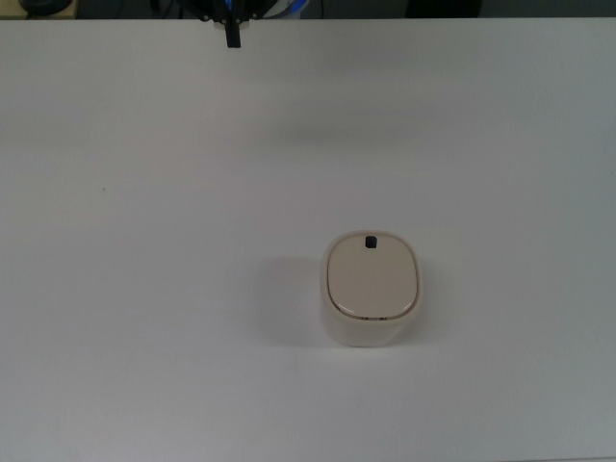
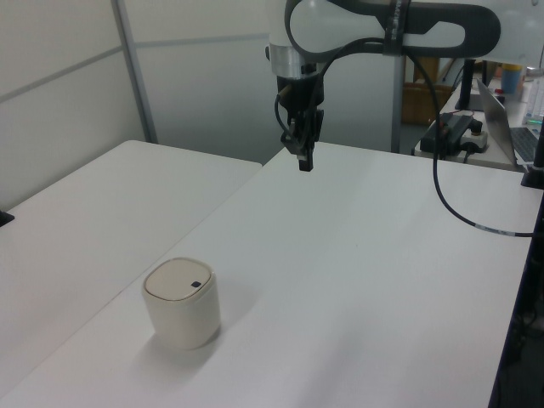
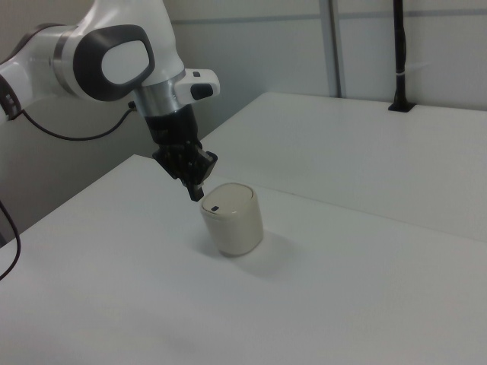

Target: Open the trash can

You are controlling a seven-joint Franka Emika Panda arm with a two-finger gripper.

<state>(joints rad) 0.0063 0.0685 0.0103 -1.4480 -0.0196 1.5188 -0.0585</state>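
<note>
The cream-white trash can (image 1: 371, 289) stands on the white table (image 1: 144, 241), its beige lid down and flat. A small black button (image 1: 371, 242) sits near the lid's far edge in the top view. The trash can (image 2: 181, 303) is at the lower left of the left view, and the trash can (image 3: 232, 218) is central in the right view. My gripper (image 2: 304, 163) hangs high above the table, far from the can, with its fingers shut together and nothing held. In the top view only the gripper's tip (image 1: 232, 38) shows at the upper edge.
A second white table (image 2: 85, 204) adjoins along a seam at the left view's left. A black cable (image 2: 459, 204) loops down from the arm at the left view's right. A laptop and boxes (image 2: 501, 110) stand beyond the table's far edge.
</note>
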